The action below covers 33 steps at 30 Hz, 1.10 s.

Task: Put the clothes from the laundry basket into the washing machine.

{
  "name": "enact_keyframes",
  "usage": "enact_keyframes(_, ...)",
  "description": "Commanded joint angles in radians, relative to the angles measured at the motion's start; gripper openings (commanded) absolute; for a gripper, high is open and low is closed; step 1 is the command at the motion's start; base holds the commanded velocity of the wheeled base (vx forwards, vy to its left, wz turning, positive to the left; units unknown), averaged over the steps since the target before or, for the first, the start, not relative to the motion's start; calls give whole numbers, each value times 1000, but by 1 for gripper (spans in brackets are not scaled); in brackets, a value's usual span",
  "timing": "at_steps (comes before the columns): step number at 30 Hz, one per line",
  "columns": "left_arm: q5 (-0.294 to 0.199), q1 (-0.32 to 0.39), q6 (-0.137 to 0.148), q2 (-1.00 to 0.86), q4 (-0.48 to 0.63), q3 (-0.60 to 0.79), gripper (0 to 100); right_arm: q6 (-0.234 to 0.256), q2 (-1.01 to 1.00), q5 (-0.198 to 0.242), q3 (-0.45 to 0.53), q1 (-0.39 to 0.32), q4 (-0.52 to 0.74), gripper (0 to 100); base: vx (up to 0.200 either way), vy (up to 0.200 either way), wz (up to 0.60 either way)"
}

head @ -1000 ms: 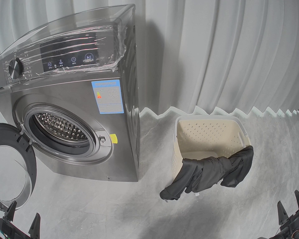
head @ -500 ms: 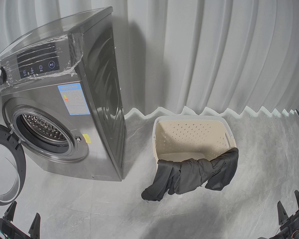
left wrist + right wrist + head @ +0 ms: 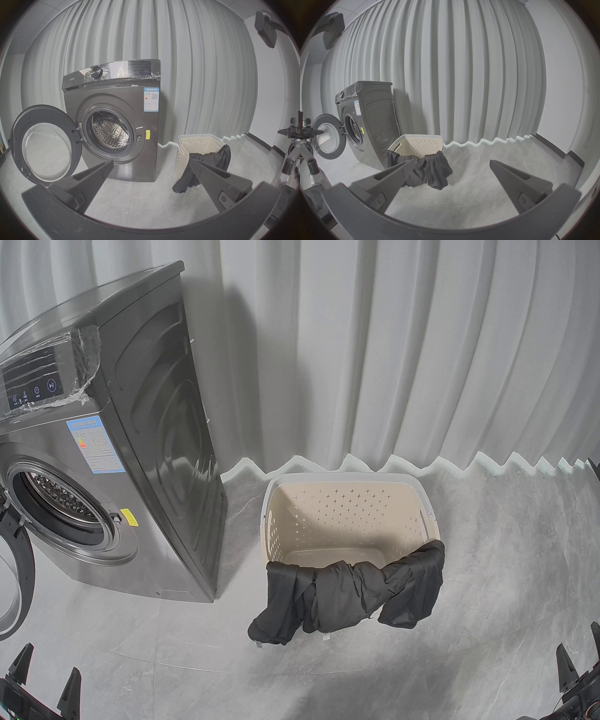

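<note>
Grey floor [image 3: 487, 590]: a dark garment [image 3: 350, 596] drapes over the laundry basket [image 3: 350, 477] near rim, beside the open washing machine [image 3: 156, 446]. Low down, left gripper [image 3: 49, 671] and right gripper [image 3: 578, 646] show fingers spread, empty. Approach stage, seemingly; next, reach and pinch the garment.

You get soft, even light; the washing machine [image 3: 156, 446] casts a faint shadow on the curtain [image 3: 387, 352]. Its film-wrapped panel [image 3: 34, 377] glints, and both wrist views curve toward dark corners.
</note>
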Motion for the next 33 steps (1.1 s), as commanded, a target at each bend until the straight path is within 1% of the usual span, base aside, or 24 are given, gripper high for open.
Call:
enact_keyframes(1,0,0,-1,-15,1,16,100,-1,-16,0,18,0,-1,100,0,0,0)
enact_keyframes(14,0,0,-1,-15,1,16,100,-1,-16,0,18,-1,-1,100,0,0,0)
enact_keyframes(26,0,0,-1,-15,-1,16,100,1,-16,0,18,-1,-1,100,0,-200,0)
enact_keyframes(29,0,0,-1,-15,-1,16,100,12,-16,-6,18,-1,-2,100,0,0,0)
enact_keyframes(30,0,0,-1,-15,1,16,100,9,-16,-2,13,-1,-8,100,0,0,0)
enact_keyframes(31,0,0,-1,-15,-1,16,100,5,-16,8,-34,0,-47,100,0,0,0)
enact_keyframes(33,0,0,-1,-15,1,16,100,12,-4,21,-177,10,-57,100,0,0,0)
